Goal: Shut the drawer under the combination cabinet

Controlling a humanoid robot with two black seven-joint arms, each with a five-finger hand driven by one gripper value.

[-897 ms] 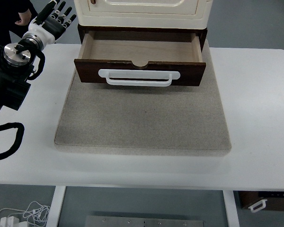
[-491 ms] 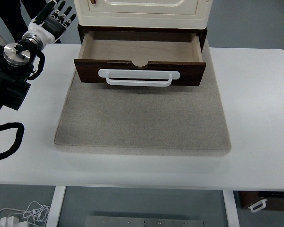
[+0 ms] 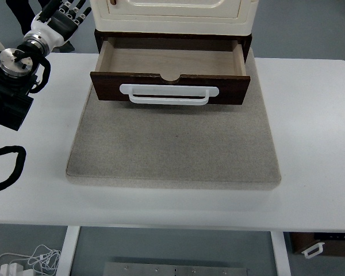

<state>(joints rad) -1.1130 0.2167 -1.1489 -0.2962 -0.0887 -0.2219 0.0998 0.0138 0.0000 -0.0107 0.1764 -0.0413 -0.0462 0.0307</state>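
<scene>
A cream cabinet (image 3: 172, 14) stands at the table's far edge on a grey mat (image 3: 172, 144). Its dark wooden drawer (image 3: 170, 86) below is pulled out towards me, open and empty inside, with a white bar handle (image 3: 168, 94) on its front. My left hand (image 3: 66, 14) is raised at the top left, beyond the table's far edge and left of the cabinet, fingers spread and holding nothing. It is well apart from the drawer. My right arm is out of view.
The white table (image 3: 310, 132) extends to both sides of the mat. My black left arm (image 3: 8, 95) and its cable loop (image 3: 3, 169) lie along the left edge. A person's dark legs (image 3: 23, 11) show at the top left.
My left hand has risen slightly, up and away towards the picture's top. The drawer has not moved.
</scene>
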